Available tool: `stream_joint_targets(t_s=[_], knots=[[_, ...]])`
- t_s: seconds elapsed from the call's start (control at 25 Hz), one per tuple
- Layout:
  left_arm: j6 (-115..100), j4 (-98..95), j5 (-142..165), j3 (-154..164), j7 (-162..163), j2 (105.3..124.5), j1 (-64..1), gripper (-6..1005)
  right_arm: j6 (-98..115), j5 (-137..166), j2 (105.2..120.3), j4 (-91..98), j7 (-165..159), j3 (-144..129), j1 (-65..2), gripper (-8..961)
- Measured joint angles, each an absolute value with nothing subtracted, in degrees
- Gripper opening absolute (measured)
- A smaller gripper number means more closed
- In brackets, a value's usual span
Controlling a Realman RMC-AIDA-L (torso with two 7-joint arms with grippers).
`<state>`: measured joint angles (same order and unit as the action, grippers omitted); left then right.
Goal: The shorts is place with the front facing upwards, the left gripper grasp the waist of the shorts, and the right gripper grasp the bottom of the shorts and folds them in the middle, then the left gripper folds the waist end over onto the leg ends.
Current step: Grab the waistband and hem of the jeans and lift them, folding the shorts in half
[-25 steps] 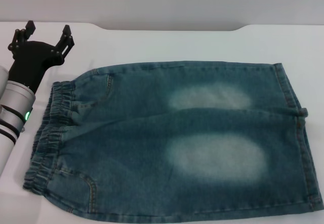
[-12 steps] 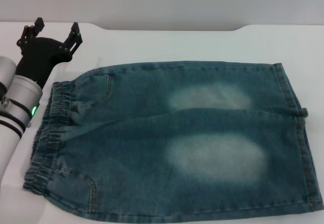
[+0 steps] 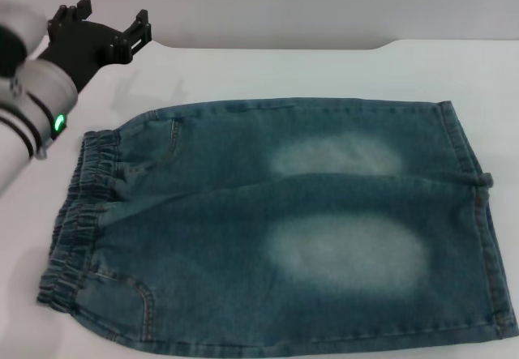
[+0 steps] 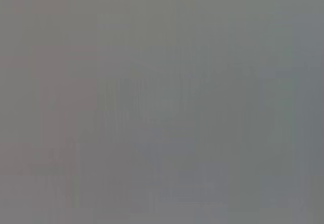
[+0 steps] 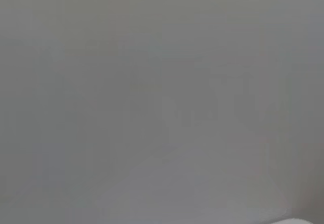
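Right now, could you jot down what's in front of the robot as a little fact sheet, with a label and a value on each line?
garment: denim shorts, spread flat, front up, unfolded
waist: gathered elastic band, toward the robot's left
leg ends: stitched hems, toward the robot's right
surface: white table
left gripper: open, holding nothing, above the table beyond the waist's far corner, apart from the denim
right gripper: not in view
wrist views: show only plain grey
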<state>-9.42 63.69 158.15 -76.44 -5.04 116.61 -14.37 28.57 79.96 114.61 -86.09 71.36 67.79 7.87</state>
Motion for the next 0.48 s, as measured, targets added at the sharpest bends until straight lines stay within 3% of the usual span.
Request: stream_joint_targets(t_s=[0.08, 0.16, 0.24, 0.4, 0.48], knots=[[6.57, 73.15, 158.75, -81.35, -8.44, 117.56, -13.66, 846, 24.58, 72.46, 116.77, -90.27, 82.27, 71.69, 10.28, 691], [13.66, 76.94, 158.69, -83.29, -9.55, 117.69, -13.77, 846, 24.65, 65.05, 117.86, -93.36, 91.55, 73.38, 11.65, 690], [20.83, 81.08, 158.52, -84.93, -10.05, 117.67, -14.07, 846, 26.61, 58.54, 117.84, -95.55, 98.09, 73.92, 12.09, 690], [23.95, 84.92, 158.50, -85.46, -10.41, 117.77, -13.49, 846, 28.90, 47.81, 116.31, -96.80, 107.54, 74.01, 10.74, 689], [23.05, 84.81, 158.50, -85.18, -10.42, 117.81, -13.42, 846, 28.13, 47.62, 117.10, -95.62, 109.76, 74.28, 9.93, 689]])
